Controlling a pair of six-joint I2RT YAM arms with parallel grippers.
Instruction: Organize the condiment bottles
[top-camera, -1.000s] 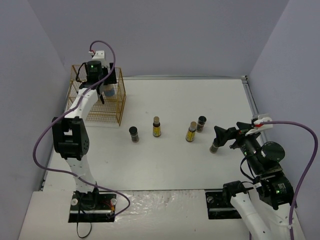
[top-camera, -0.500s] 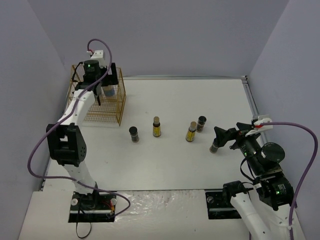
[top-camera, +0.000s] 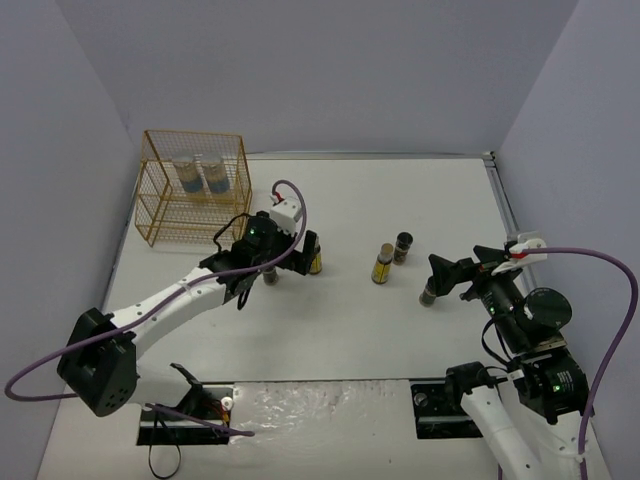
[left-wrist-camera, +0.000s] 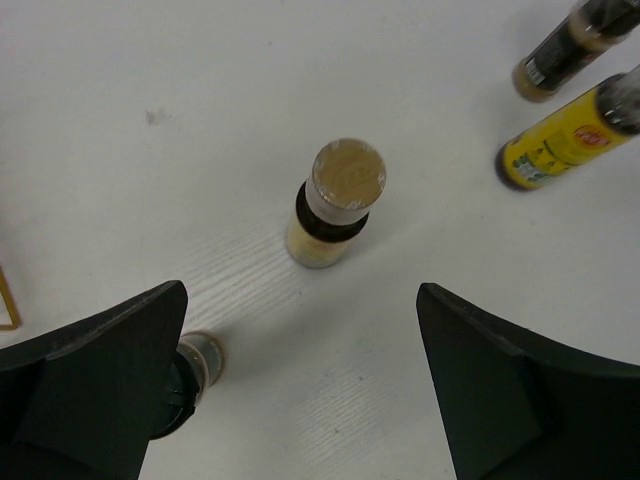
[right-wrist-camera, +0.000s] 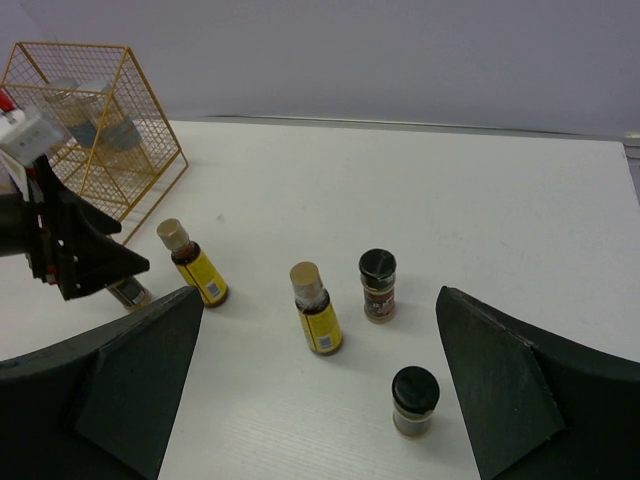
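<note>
Left gripper (left-wrist-camera: 300, 290) hung spread wide above slim round tan-capped bottle (left-wrist-camera: 335, 205) w/ yellow label, bare matte white table (left-wrist-camera: 150, 150) all round; right gripper (top-camera: 450, 275) likewise agape.
</note>
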